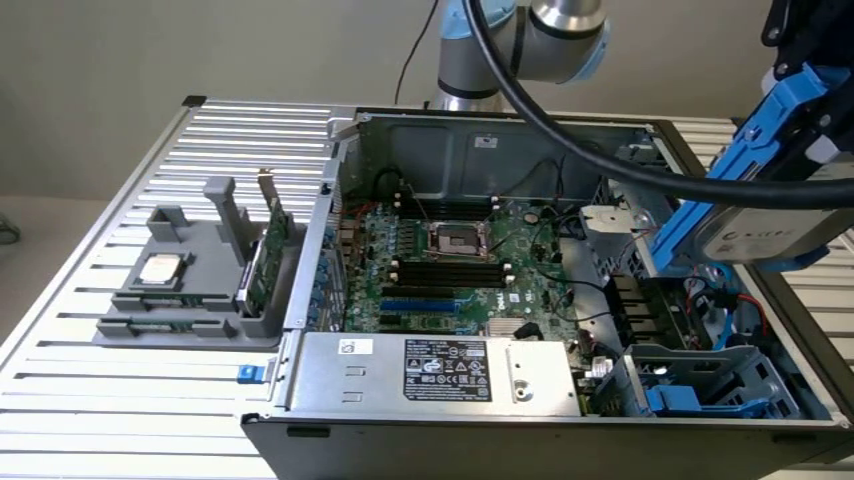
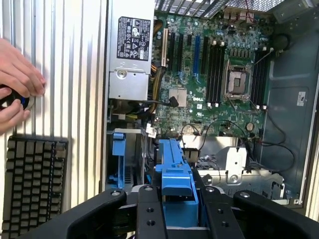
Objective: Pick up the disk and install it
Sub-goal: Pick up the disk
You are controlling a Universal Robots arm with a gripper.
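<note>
Surface: ribbed silver table (image 1: 134, 190) bearing an open computer case (image 1: 481, 150), its motherboard (image 1: 441, 270) exposed.
Disk: the disk (image 1: 771, 235) hangs tilted at the upper right of the exterior view, over the case's blue drive bays (image 1: 707, 385).
Gripper: the gripper (image 2: 177, 201) is clamped on the disk's blue carrier, with black fingers (image 2: 149, 214) on either side.
Exterior view's left: grey holder (image 1: 174, 300) with a silver chip (image 1: 163, 268) and a green card (image 1: 276, 250).
Person: a hand (image 2: 17, 74) near a keyboard (image 2: 32, 184).

Silver-grey arm (image 1: 567, 20), blue joint cap (image 1: 461, 28), black cable (image 1: 534, 108), black screwed claw (image 2: 177, 199).

Robotics lab: open computer case (image 1: 481, 150) (slatted metal table (image 1: 134, 420)).
</note>
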